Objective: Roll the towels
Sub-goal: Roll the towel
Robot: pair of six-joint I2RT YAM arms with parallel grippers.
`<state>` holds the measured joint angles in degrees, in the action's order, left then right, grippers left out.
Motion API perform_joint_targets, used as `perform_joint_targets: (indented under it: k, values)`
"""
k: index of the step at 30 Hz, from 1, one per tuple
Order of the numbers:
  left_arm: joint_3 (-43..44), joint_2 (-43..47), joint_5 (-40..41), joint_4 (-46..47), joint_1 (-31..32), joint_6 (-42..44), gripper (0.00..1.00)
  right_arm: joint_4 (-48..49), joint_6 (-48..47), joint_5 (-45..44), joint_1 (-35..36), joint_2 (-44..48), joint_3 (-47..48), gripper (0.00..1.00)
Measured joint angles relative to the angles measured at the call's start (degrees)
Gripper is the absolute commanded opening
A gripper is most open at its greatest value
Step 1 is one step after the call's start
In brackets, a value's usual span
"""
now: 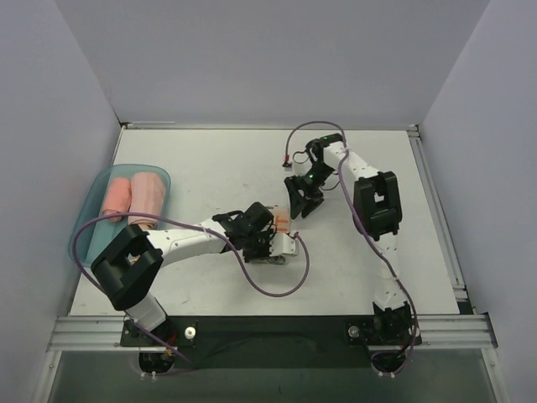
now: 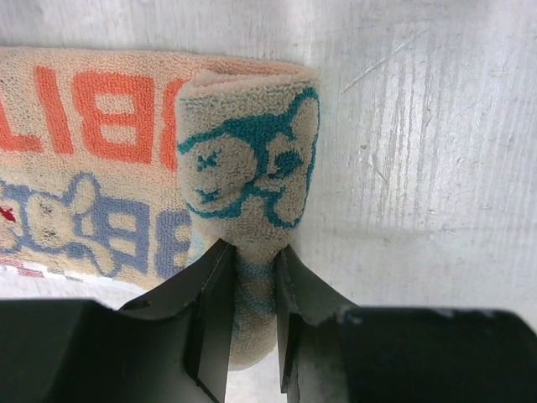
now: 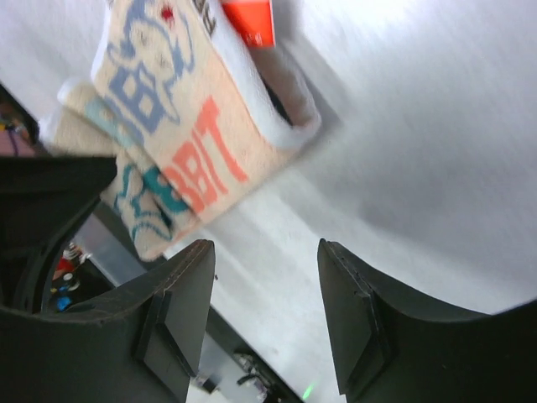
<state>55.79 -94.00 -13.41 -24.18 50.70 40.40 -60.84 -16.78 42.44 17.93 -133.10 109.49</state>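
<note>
The whitish towel (image 2: 247, 159) with orange-teal "RABBIT" lettering lies near the table's middle, partly rolled. Its rolled end shows a teal rabbit, and the flat rest (image 2: 84, 159) stretches to the back. My left gripper (image 2: 253, 252) is shut on the near end of that roll. From above, the left gripper (image 1: 273, 246) sits over the towel (image 1: 287, 244). My right gripper (image 3: 266, 248) stands open and holds nothing, raised just behind the towel (image 3: 193, 143). In the top view the right gripper (image 1: 300, 204) hangs a little beyond the towel. Two rolled towels, one pink (image 1: 115, 200) and one paler (image 1: 148, 195), lie in the tray.
A shallow teal tray (image 1: 84, 220) sits at the table's left edge. Purple cables loop from both arms over the table (image 1: 210, 159). Grey walls close in the left, back and right sides.
</note>
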Motion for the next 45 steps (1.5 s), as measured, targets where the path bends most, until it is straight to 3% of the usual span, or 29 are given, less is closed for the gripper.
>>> perform_joint_targets:
  k: [9, 16, 23, 28, 36, 41, 45]
  values:
    - [-3.4, 3.4, 3.2, -0.7, -0.2, -8.7, 0.13, -0.4, 6.2, -5.2, 12.2, -10.8, 15.3, 0.47]
    - [-1.9, 2.5, -1.7, -4.9, -4.8, -8.2, 0.14, 4.5, 8.9, -3.2, 9.5, -9.2, 13.1, 0.56]
    - [5.5, -4.1, -10.6, -13.8, -10.9, -6.6, 0.14, 13.7, 9.4, -0.4, -2.4, 5.1, 5.5, 0.57]
    - [14.1, -10.8, -13.3, -23.1, -12.4, -5.3, 0.18, 16.8, 5.6, 0.9, -7.6, 25.9, -3.3, 0.54]
    - [28.6, -23.7, -17.5, -38.6, -14.4, -1.6, 0.2, 15.8, -3.9, 4.1, -5.9, 53.7, -23.4, 0.45]
    - [38.2, -33.3, -23.3, -49.9, -17.2, 0.6, 0.23, 13.2, -8.8, 3.2, -2.5, 59.0, -28.5, 0.45]
    - [44.7, -40.0, -26.6, -58.7, -18.4, 2.0, 0.24, 12.5, -11.6, -0.2, 7.0, 58.5, -28.5, 0.43]
